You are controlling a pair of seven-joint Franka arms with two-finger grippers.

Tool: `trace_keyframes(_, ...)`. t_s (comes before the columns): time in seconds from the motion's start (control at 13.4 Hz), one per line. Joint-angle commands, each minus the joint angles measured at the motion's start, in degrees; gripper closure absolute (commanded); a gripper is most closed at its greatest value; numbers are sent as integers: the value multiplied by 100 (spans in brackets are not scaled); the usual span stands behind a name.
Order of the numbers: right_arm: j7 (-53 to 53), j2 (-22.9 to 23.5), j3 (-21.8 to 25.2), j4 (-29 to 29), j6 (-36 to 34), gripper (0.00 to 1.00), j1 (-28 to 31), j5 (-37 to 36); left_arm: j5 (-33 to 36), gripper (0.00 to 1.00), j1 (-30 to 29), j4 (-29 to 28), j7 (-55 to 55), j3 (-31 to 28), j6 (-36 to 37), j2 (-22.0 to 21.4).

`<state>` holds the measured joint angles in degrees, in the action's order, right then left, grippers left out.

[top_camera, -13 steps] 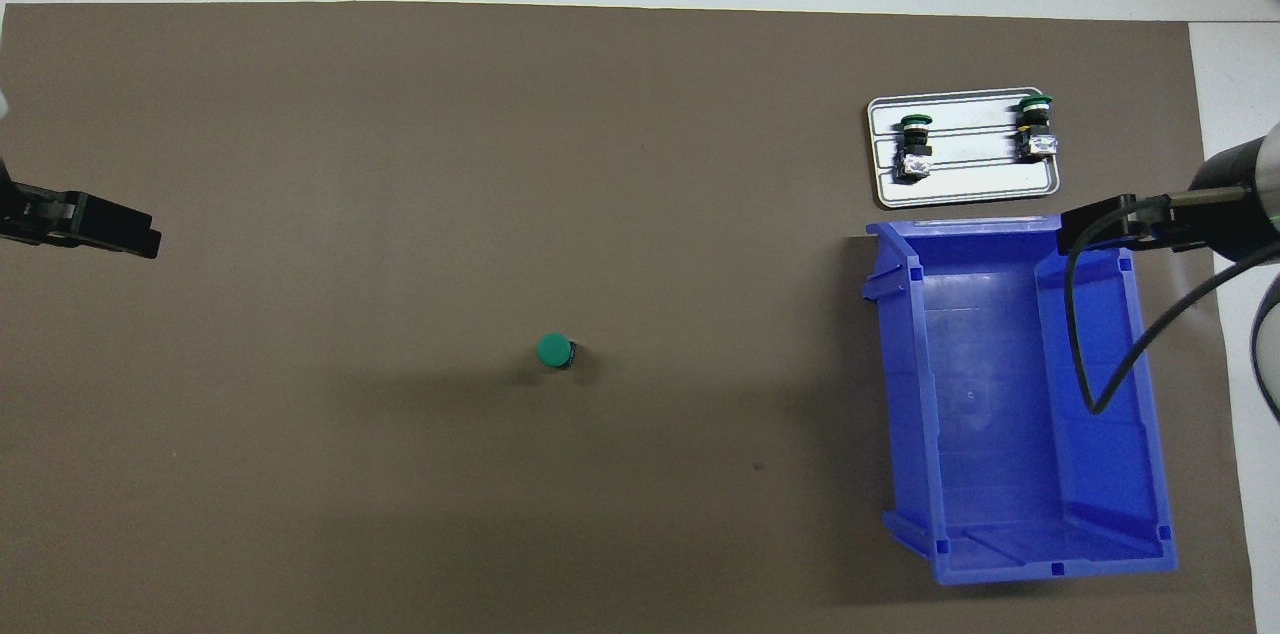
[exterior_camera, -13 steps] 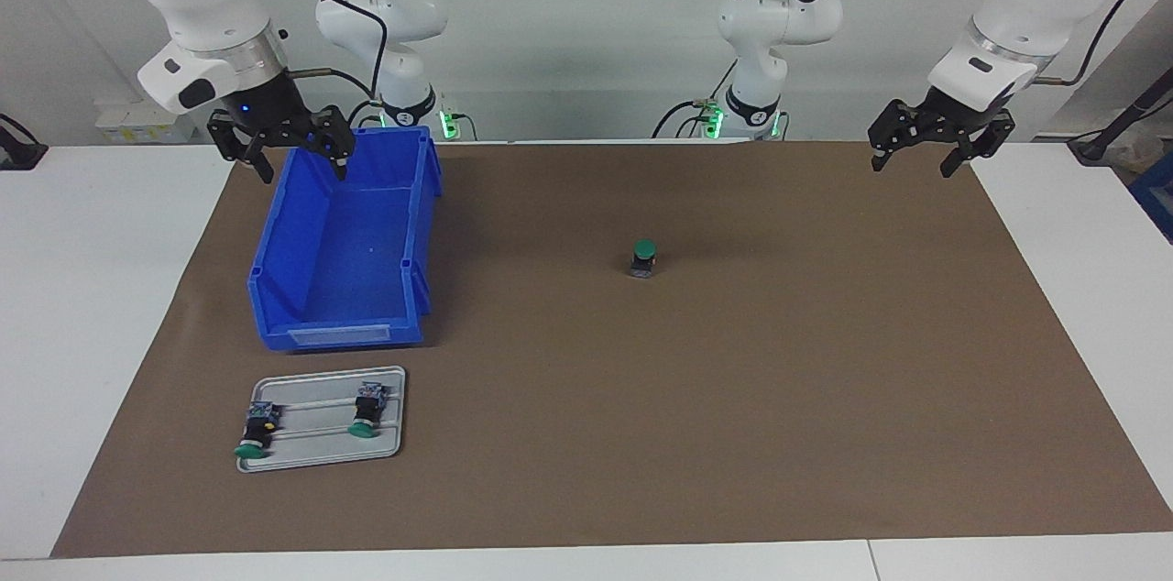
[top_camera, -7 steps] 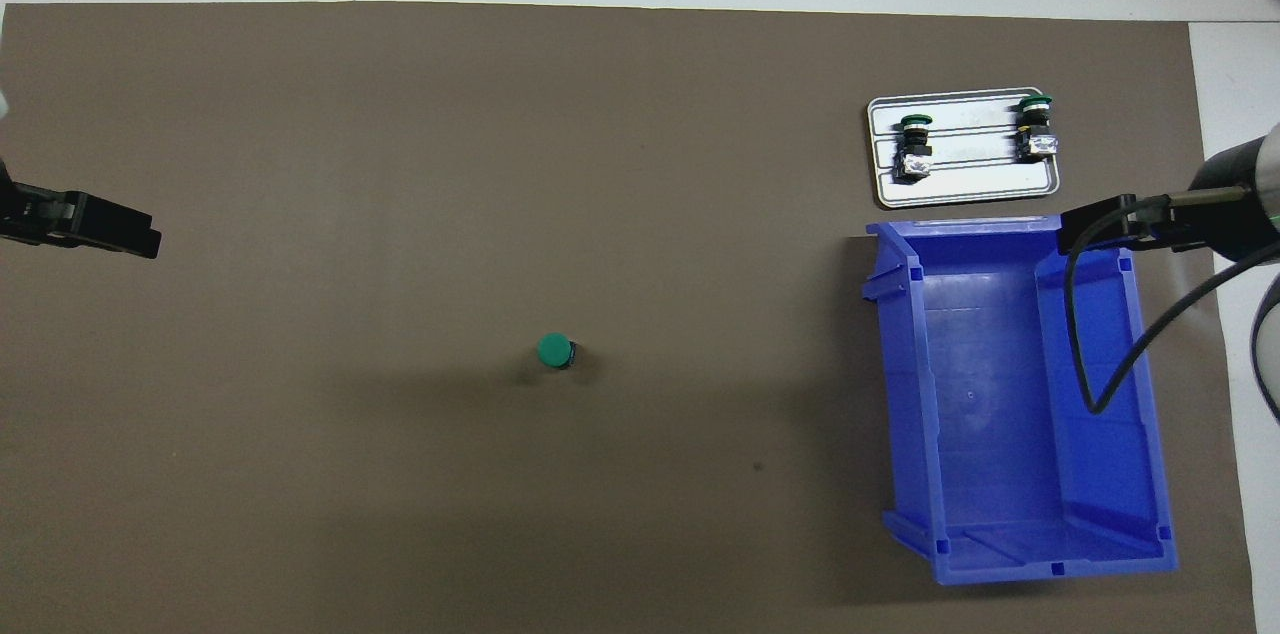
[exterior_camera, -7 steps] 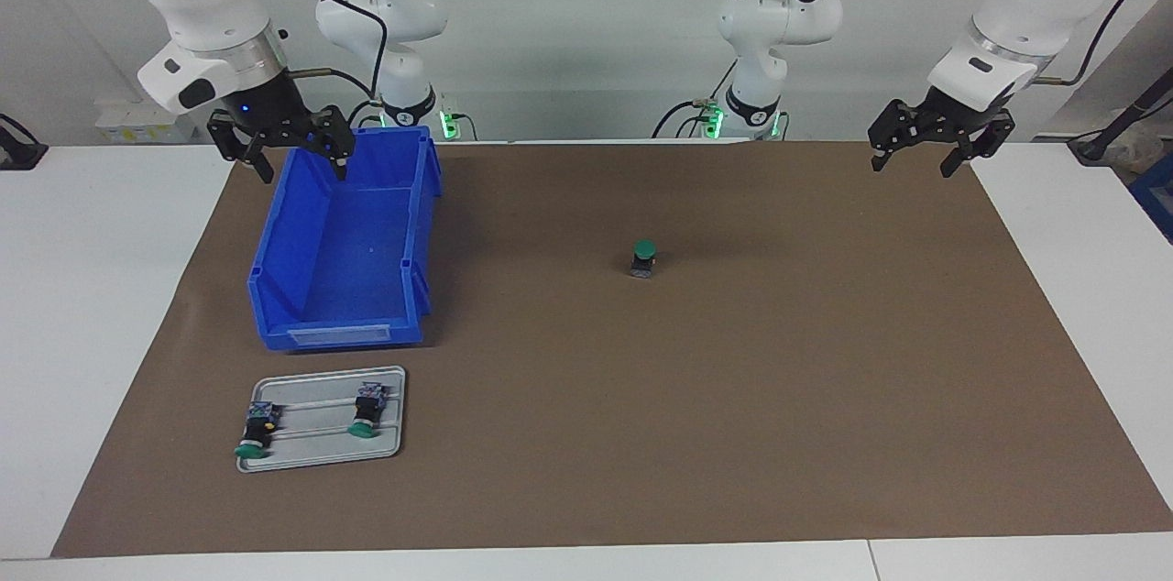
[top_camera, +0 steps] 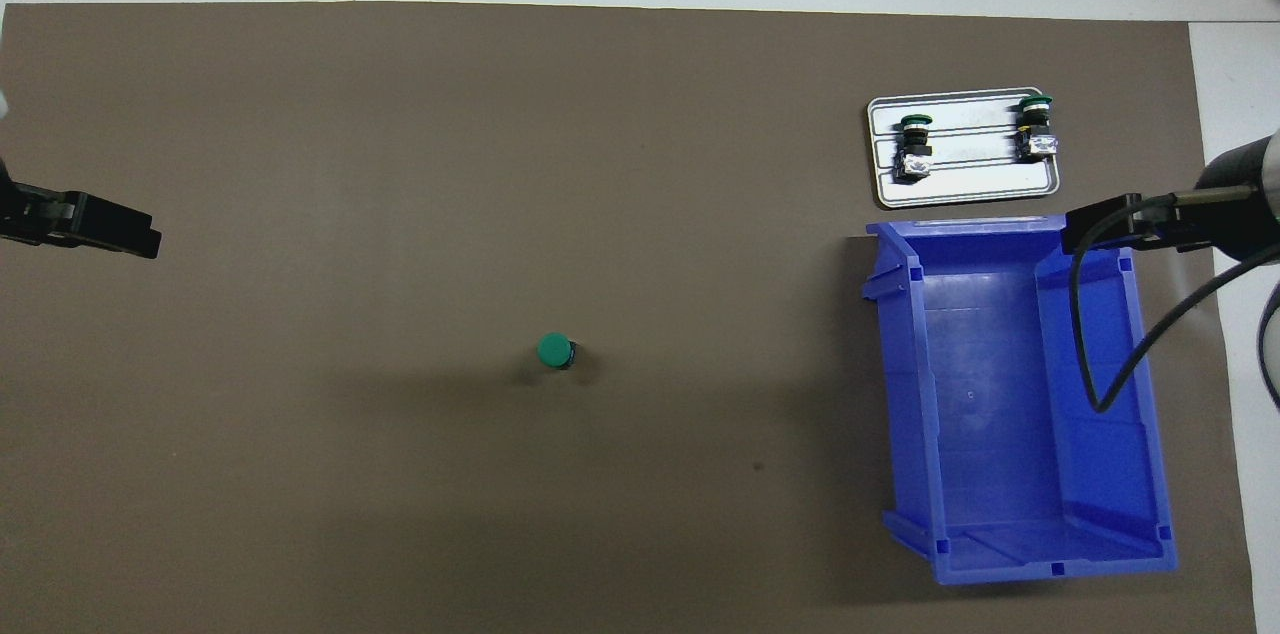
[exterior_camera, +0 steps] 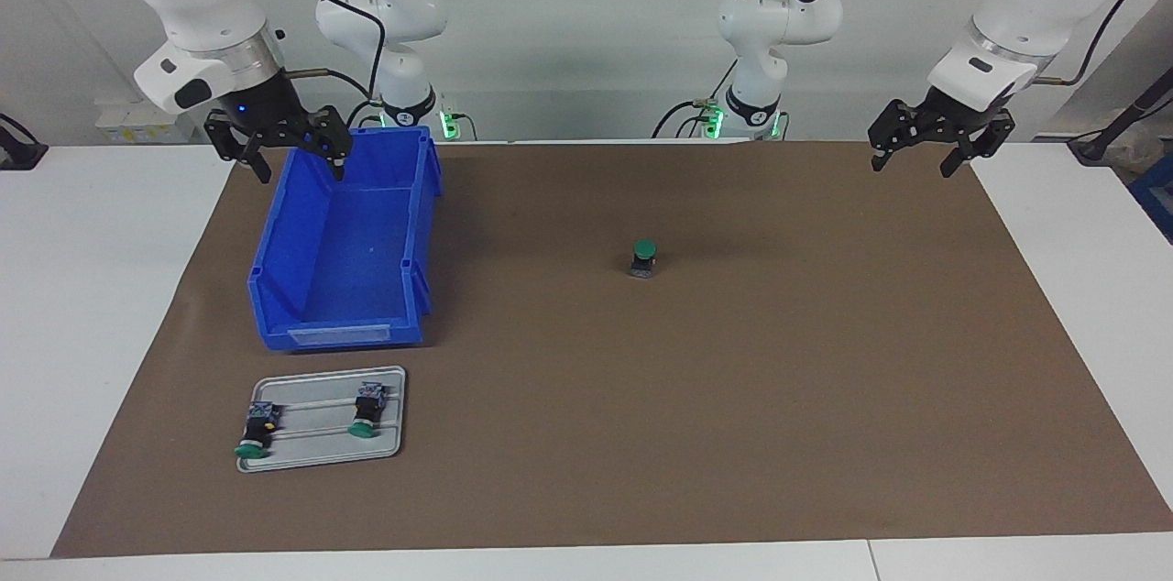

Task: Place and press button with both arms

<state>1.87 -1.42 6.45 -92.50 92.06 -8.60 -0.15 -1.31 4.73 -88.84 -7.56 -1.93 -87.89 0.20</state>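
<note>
A green push-button [exterior_camera: 644, 257] stands upright mid-desk as the left hand [exterior_camera: 919, 156] and right hand [exterior_camera: 295, 161] hover with fingers apart, empty.

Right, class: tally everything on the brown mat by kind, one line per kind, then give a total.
Green push-buttons: 3, one standing alone mid-mat, two lying on the tray
Blue bin: 1
Grey tray: 1
Total: 5
</note>
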Motion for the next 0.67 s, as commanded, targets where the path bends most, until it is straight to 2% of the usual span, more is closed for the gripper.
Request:
trace_keyframes(0.0,-196,-131,-29,-128,4,1,25,120,-10,0,-86,-159,53,53,26,-152)
trace_keyframes(0.3,416,-105,-65,-137,381,1,-335,121,-10,0,-86,-159,53,53,26,-152)
trace_keyframes(0.6,1647,71,-65,-49,672,3,-1116,103,-10,0,-86,-159,53,61,26,-152)
